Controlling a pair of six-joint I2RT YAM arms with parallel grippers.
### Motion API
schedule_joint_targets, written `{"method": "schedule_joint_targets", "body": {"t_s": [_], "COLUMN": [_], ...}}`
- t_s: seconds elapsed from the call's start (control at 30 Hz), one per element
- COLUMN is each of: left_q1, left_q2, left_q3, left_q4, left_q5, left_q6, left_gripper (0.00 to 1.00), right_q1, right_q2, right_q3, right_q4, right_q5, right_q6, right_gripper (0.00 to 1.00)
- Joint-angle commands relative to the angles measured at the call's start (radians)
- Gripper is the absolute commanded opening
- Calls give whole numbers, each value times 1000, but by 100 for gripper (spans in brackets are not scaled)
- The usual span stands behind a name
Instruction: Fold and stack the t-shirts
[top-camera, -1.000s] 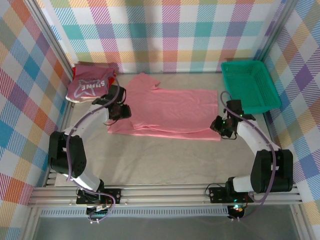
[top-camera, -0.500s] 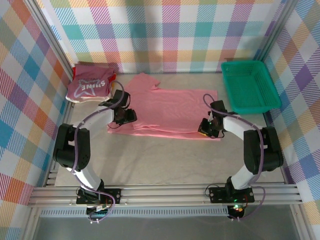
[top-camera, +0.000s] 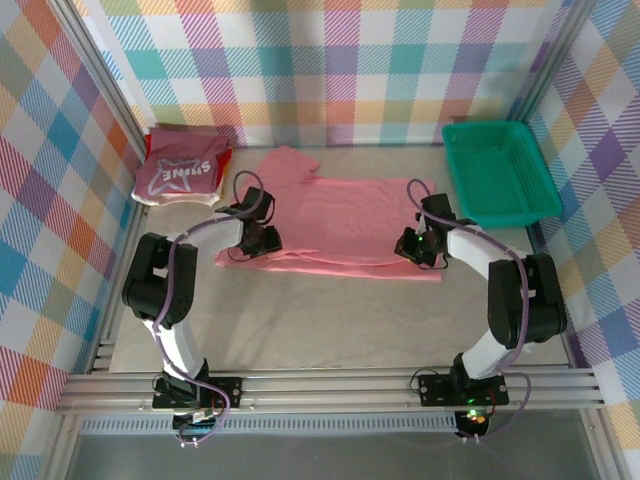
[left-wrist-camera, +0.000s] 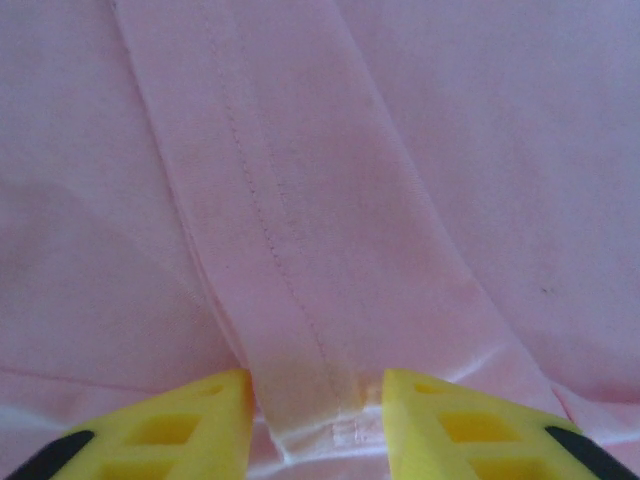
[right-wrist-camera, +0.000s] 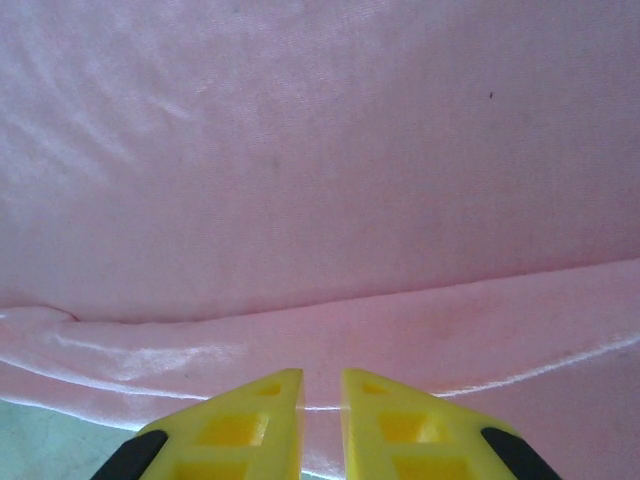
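The shirt (top-camera: 350, 215), limp and thin I judge, lies flat mid tabletop (top-camera: 320, 320), so I take its doubled edges: left fingers (top-camera: 265, 238) apart astride the 9 o'clock fold, right fingers (top-camera: 415, 245) nearly together, astride the 3 o'clock hem.

**Table rundown: what's sitting where**

The pale grey table (top-camera: 320, 320) is carrying three things right now. A salmon-pink t-shirt (top-camera: 340, 215) is lying spread flat across the middle, with one sleeve poking toward the upper left and its near edge lying doubled over. A dark pink shirt (top-camera: 180, 175) with white lettering is topping a stack in the upper left corner, with cream cloth (top-camera: 147, 197) and red cloth (top-camera: 225, 157) peeking out underneath. A green mesh basket (top-camera: 497, 172) is sitting at the upper right, just off the big shirt's right end.
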Motion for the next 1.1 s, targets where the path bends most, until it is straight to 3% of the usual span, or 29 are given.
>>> {"method": "schedule_joint_targets", "body": {"t_s": [0.0, 0.1, 0.3, 0.57, 0.8, 0.83, 0.87, 0.9, 0.93, 1.07], "left_q1": [-7, -12, -28, -38, -40, -41, -42, -43, -44, -62], "left_q2": [34, 40, 31, 100, 281, 307, 333, 359, 376, 370], "left_q3": [29, 34, 68, 216, 496, 537, 581, 621, 653, 694], "left_q4": [26, 29, -14, -74, -169, -184, -199, -214, -229, -262], "left_q5": [-12, -34, -91, -134, -183, -188, -185, -180, -173, -191], "left_q6": [-10, -11, 1, 49, 130, 137, 144, 148, 152, 168], "left_gripper": [27, 9, 1, 0, 1, 4, 13, 30, 39, 53], "right_q1": [4, 4, 3, 4, 4, 4, 4, 3, 4, 3], "right_q2": [0, -9, -15, -25, -31, -33, -37, -42, -49, -78], "right_q3": [9, 2, -4, -5, -18, -18, -19, -20, -21, -23], "right_q4": [6, 11, 9, 5, 0, -3, -6, -10, -14, -32], "right_q5": [-26, -29, -30, -34, -40, -41, -42, -40, -39, -18], "right_q6": [-4, -2, -9, -11, -9, -8, -9, -10, -10, -13], "right_gripper": [17, 18, 19, 20, 21, 21, 21, 22, 23, 23]}}
